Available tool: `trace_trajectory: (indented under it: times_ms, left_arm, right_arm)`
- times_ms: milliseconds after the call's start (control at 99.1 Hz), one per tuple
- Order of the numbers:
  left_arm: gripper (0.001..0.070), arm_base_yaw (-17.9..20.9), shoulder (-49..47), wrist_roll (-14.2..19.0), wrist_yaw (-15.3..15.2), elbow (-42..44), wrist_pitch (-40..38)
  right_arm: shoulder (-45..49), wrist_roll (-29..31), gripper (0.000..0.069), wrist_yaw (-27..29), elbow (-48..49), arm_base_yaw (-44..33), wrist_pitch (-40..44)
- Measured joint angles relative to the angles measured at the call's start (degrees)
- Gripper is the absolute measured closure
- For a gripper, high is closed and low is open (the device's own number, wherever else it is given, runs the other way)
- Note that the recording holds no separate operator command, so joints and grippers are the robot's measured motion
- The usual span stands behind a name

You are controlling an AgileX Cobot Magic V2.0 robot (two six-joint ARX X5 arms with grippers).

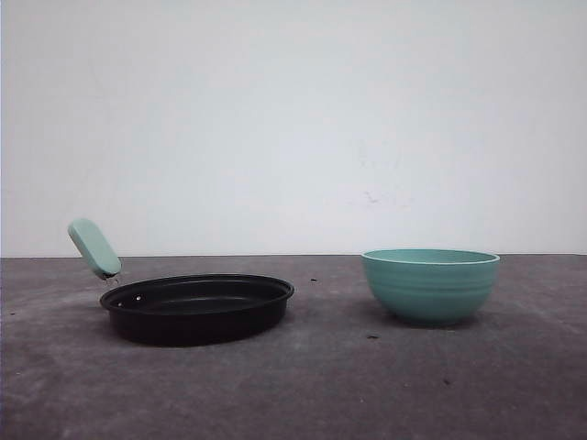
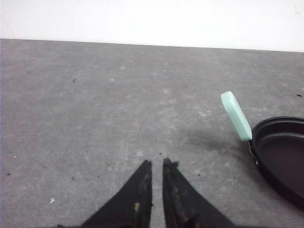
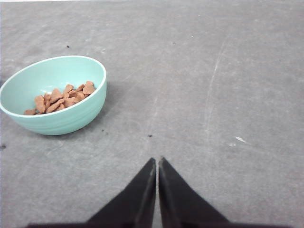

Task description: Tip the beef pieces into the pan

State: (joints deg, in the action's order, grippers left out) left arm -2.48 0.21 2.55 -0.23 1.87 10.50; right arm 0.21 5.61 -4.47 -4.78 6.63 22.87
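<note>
The black pan (image 1: 197,306) with its mint-green handle (image 1: 94,247) angled up sits on the grey table at the left; the left wrist view catches its rim (image 2: 280,152) and handle (image 2: 236,116). A teal ribbed bowl (image 1: 430,283) stands to the right of the pan. In the right wrist view the bowl (image 3: 54,95) holds the beef pieces (image 3: 59,98), a small orange-brown heap. My left gripper (image 2: 157,163) is shut with nothing in it, over bare table well short of the handle. My right gripper (image 3: 156,159) is shut and empty, away from the bowl.
The grey tabletop (image 1: 330,385) runs back to a white wall (image 1: 293,119). A few dark crumbs lie between pan and bowl (image 1: 371,336). A gap of bare table separates the two vessels.
</note>
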Motion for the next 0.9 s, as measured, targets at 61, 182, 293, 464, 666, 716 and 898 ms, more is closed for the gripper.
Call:
trace_trajectory:
  times_ms: [61, 182, 293, 464, 666, 716, 898]
  left_arm:
    - [0.0694, 0.0, 0.0, 0.0, 0.0, 0.0, 0.0]
    - [0.0694, 0.0, 0.0, 0.0, 0.0, 0.0, 0.0]
    - [0.0694, 0.0, 0.0, 0.0, 0.0, 0.0, 0.0]
    - [0.0694, 0.0, 0.0, 0.0, 0.0, 0.0, 0.0]
    - [0.0694, 0.0, 0.0, -0.04, -0.02, 0.0, 0.0]
    - [0.0694, 0.0, 0.0, -0.66, -0.57, 0.0, 0.0]
    - [0.0694, 0.11, 0.02, -0.81, -0.94, 0.0, -4.44]
  right_arm:
    - [0.0, 0.0, 0.0682, 0.0, 0.0, 0.0, 0.0]
    - [0.0, 0.0, 0.0682, 0.0, 0.0, 0.0, 0.02]
    - [0.0, 0.0, 0.0682, 0.0, 0.0, 0.0, 0.02]
    - [0.0, 0.0, 0.0682, 0.0, 0.0, 0.0, 0.02]
    - [0.0, 0.0, 0.0682, 0.0, 0.0, 0.0, 0.0]
    - [0.0, 0.0, 0.0682, 0.0, 0.02, 0.0, -0.35]
    - [0.0, 1.49, 0.0682, -0.02, 0.07, 0.0, -6.36]
